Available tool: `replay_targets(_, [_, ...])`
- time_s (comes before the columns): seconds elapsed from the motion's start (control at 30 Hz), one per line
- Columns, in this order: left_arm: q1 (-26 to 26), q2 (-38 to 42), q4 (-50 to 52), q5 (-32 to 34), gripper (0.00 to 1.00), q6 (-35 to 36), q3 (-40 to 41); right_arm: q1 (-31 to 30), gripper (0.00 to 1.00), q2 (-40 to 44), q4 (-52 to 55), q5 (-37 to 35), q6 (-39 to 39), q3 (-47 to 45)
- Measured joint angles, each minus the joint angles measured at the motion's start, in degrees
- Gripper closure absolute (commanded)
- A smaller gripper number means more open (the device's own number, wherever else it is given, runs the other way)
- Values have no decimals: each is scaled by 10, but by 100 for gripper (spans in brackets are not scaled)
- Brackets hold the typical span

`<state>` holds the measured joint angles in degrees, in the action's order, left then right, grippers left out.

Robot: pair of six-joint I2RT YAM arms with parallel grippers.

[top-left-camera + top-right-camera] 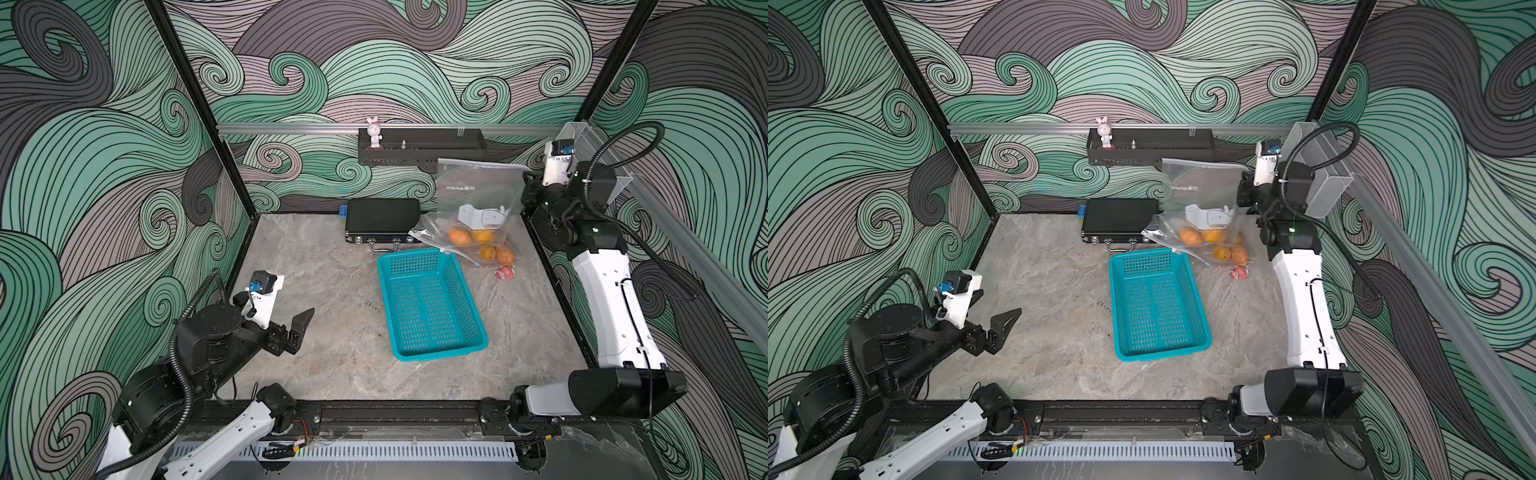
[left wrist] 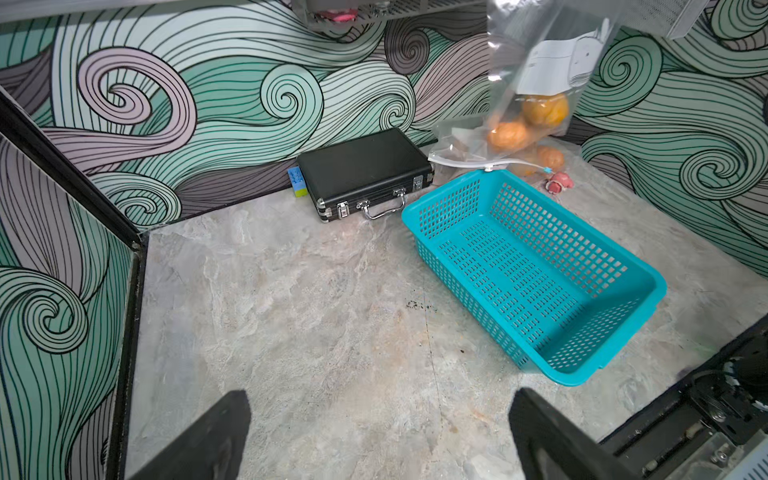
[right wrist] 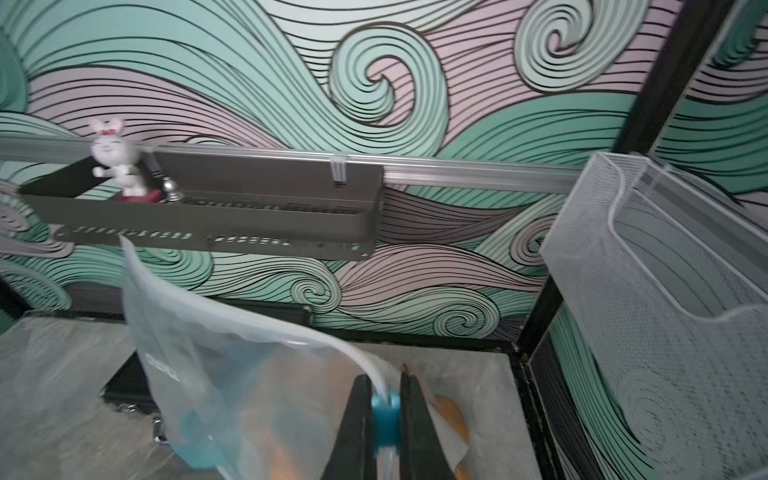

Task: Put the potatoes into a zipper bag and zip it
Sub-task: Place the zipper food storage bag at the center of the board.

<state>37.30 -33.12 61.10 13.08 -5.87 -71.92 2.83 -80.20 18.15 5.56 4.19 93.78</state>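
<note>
Orange-tan, oval, faintly wrinkled potatoes [image 1: 459,236], bunched low inside clear zipper bag [image 1: 478,183], well below right jaws. Right jaws pressed nearly together, pinching blue piece [image 3: 385,411] on bag's edge; printed, crumpled plastic hanging from that grip, lower part slumped on grey marbled desk [image 1: 332,332]. At least four potatoes visible through film; exact count hidden by folds. Left jaws spread wide, holding nothing, high over desk, well apart from bag. Between left jaws and bag: teal perforated basket [image 1: 440,350]. Farther from left jaws, just beside bag: black case [image 1: 382,216].
</note>
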Motion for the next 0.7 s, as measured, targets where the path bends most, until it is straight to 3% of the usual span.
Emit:
replay_targets(0.2, [0, 9, -56, 27, 1, -50, 79, -10, 95, 38, -76, 32, -34, -62])
replay_targets(0.43, [0, 26, -144, 88, 1, -123, 210, -53, 89, 26, -161, 74, -79, -273])
replay_targets(0.5, [-1, 18, -169, 111, 1, -143, 246, -77, 71, 8, -169, 78, -97, -331])
replay_targets(0.6, [-7, -14, -198, 148, 1, -174, 279, -94, 32, -16, -169, 88, -128, -383])
replay_targets(0.7, [-9, -52, -255, 201, 1, -191, 315, -93, 5, -31, -159, 81, -158, -391])
